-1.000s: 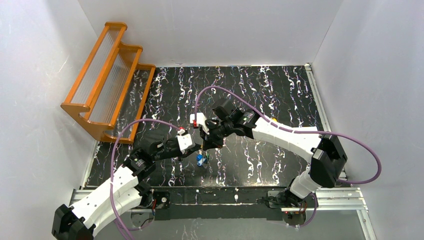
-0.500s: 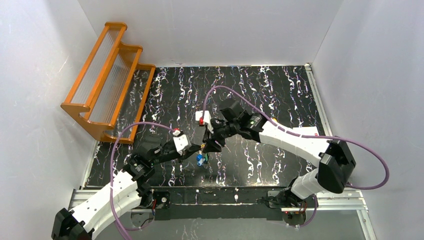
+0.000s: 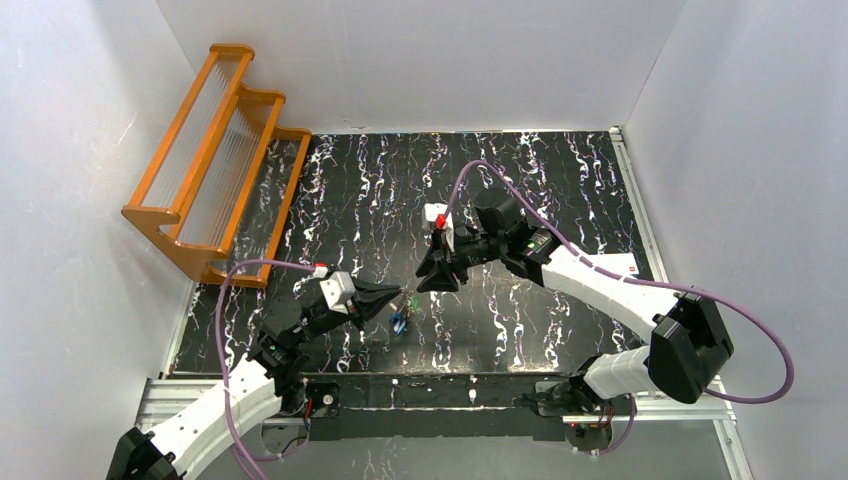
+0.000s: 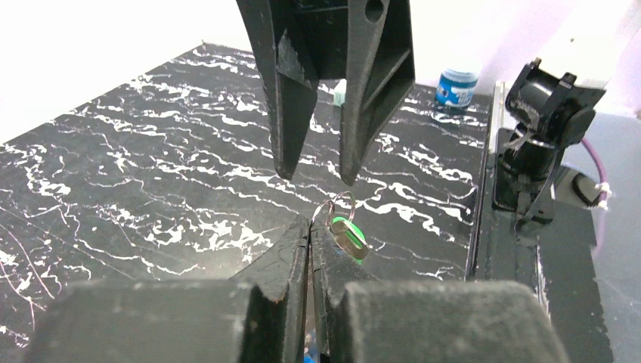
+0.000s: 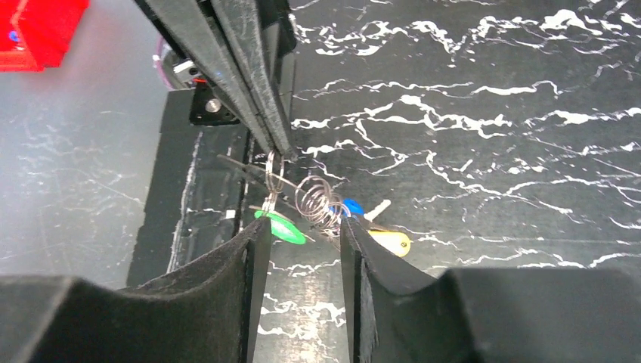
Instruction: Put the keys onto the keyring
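Right wrist: shut left hand (image 5: pixel 281 151) pinches the keyring (image 5: pixel 274 172); keys (image 5: pixel 283 228) sit just beyond the half-open right hand (image 5: pixel 302 224).

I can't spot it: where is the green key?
In the left wrist view, the green key dangles from a thin ring pinched by the left gripper, close to the open right gripper.

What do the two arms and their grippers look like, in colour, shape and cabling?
Both the left arm and the right arm have white links and black joints. A purple cable loops along each. The left gripper and right gripper have black, tapering fingers. Each wrist bears a white camera housing with a red mark.
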`<state>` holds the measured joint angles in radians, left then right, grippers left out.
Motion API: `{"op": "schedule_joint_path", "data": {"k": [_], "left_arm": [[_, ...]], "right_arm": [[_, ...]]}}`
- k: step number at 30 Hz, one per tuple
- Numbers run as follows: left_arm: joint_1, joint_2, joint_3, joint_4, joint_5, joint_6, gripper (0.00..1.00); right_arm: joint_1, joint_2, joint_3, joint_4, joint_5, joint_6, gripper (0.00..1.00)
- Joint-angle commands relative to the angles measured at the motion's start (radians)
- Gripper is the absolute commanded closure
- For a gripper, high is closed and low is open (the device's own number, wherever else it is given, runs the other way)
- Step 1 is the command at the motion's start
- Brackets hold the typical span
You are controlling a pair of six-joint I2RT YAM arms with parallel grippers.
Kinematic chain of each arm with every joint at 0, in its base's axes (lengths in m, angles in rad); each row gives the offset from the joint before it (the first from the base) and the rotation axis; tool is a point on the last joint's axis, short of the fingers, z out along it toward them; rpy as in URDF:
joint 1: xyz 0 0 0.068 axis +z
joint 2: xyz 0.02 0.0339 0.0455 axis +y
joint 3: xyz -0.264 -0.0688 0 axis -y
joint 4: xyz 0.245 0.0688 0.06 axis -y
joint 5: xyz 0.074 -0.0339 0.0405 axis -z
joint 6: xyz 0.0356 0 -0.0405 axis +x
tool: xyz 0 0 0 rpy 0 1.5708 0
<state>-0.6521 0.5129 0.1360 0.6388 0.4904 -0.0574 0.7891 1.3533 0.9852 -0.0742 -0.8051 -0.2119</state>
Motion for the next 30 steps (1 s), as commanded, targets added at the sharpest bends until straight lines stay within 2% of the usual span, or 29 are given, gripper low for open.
{"op": "schedule_joint_path", "data": {"k": [1,4,9,14,17,20,25,29,30], "left_arm": [[-0.006,-0.018,-0.019,0.182,-0.026,-0.076,1.00],[-0.006,-0.013,-0.019,0.188,-0.027,-0.081,1.00],[-0.006,0.000,-0.018,0.191,-0.023,-0.084,1.00],[-0.006,0.010,-0.015,0.193,-0.021,-0.081,1.00],[-0.006,0.010,-0.015,0.193,-0.019,-0.079,1.00],[-0.006,0.009,-0.015,0.194,-0.018,-0.078,1.00],[-0.006,0.006,-0.015,0.194,-0.018,-0.075,1.00],[-0.006,0.004,-0.016,0.194,-0.019,-0.075,1.00],[-0.006,0.004,-0.016,0.194,-0.020,-0.075,1.00]], "right_arm": [[-0.002,-0.009,0.002,0.089,-0.125,0.026,0.54],[-0.002,-0.004,0.008,0.090,-0.149,0.030,0.53],[-0.002,-0.002,0.019,0.086,-0.169,0.040,0.44],[-0.002,0.004,0.016,0.101,-0.169,0.067,0.44],[-0.001,0.013,0.017,0.099,-0.165,0.073,0.50],[-0.001,0.031,0.025,0.082,-0.135,0.073,0.62],[-0.001,0.052,0.040,0.041,-0.124,0.058,0.72],[-0.001,0.051,0.036,0.041,-0.131,0.050,0.97],[-0.001,0.050,0.033,0.040,-0.131,0.047,0.99]]}}
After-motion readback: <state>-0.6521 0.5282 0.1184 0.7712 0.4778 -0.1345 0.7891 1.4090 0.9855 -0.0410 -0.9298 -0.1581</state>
